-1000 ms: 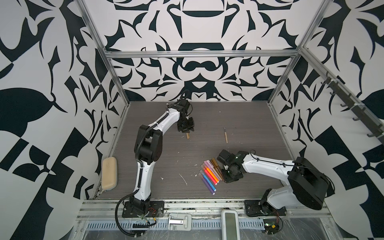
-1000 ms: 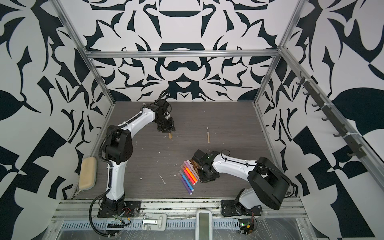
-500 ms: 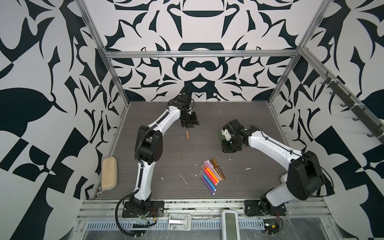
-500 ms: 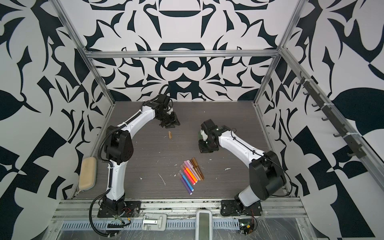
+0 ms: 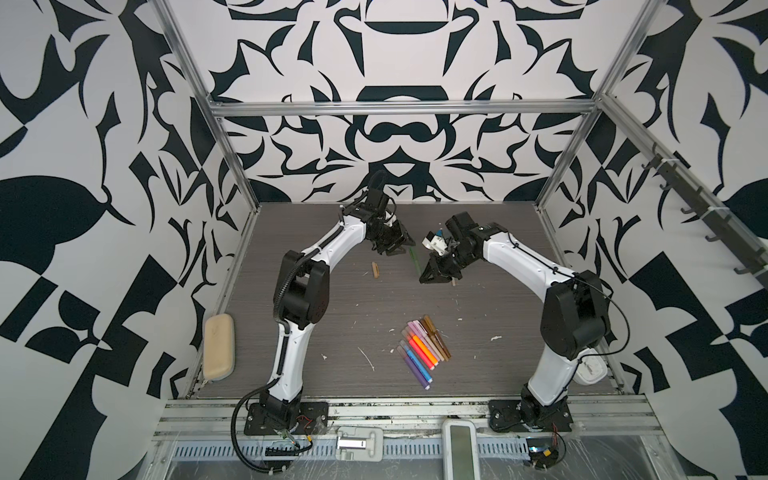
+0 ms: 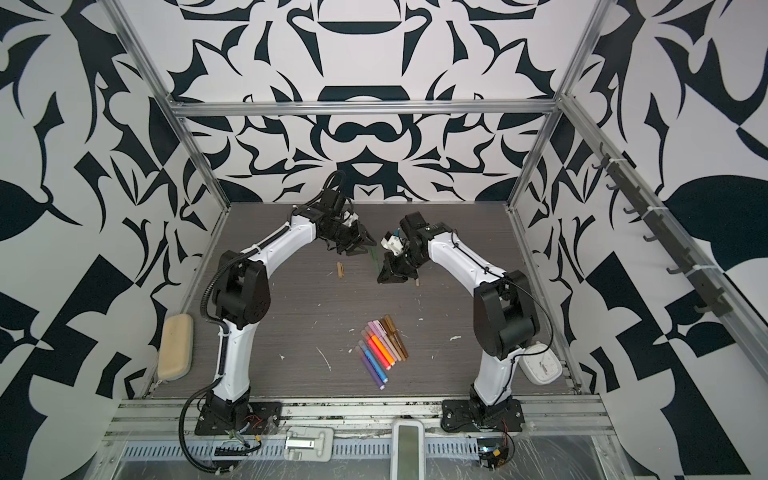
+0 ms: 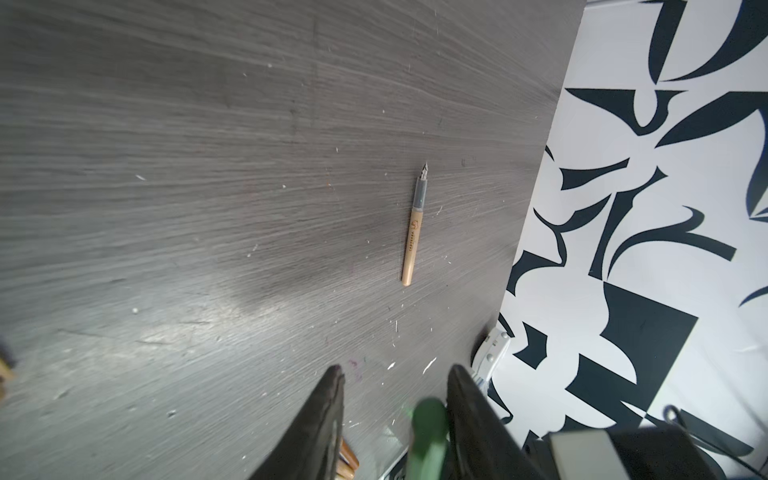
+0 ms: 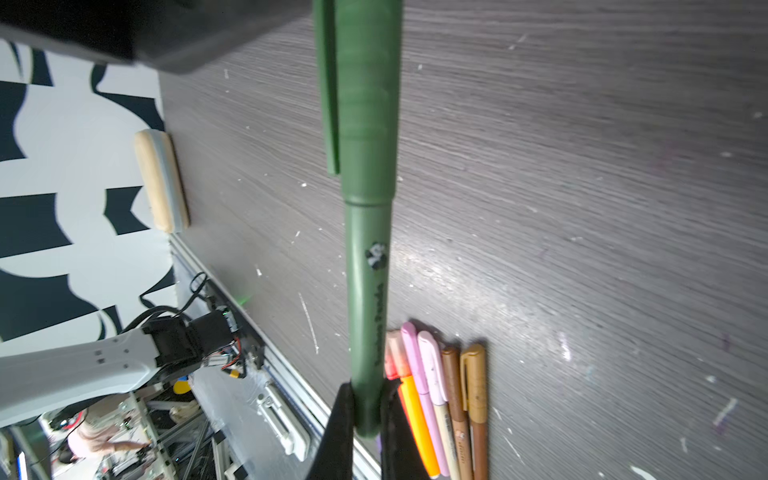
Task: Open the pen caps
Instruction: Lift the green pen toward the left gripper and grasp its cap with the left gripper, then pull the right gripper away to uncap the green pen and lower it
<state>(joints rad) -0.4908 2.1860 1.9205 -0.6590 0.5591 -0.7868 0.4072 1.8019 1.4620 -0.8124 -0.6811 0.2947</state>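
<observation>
Currently logged, view by view.

Both top views: my left gripper (image 5: 397,247) (image 6: 356,245) and right gripper (image 5: 432,273) (image 6: 392,273) meet above the far middle of the grey wood-grain tabletop (image 5: 324,316). A slim green pen (image 5: 414,261) bridges them. One stubby tan cap (image 5: 375,270) lies loose near the left gripper. A row of capped pens (image 5: 424,349) in matte plastic lies near the front, and a rounded beige pencil case (image 5: 218,352) lies at the left edge.

Left wrist view: the black fingers (image 7: 328,415) are spread. The green cap (image 7: 428,428) sits between them, touching one finger only. A tan pen body (image 7: 412,232) with a bare nib lies well apart.

Right wrist view: the right gripper (image 8: 365,409) pinches the barrel end of the green pen (image 8: 368,270). The green cap (image 8: 361,104), with its clip, is on the pen.

Change: a second ago the right gripper was low beside the row and the left gripper stood close by the tan cap. Both have since lifted and converged.
</observation>
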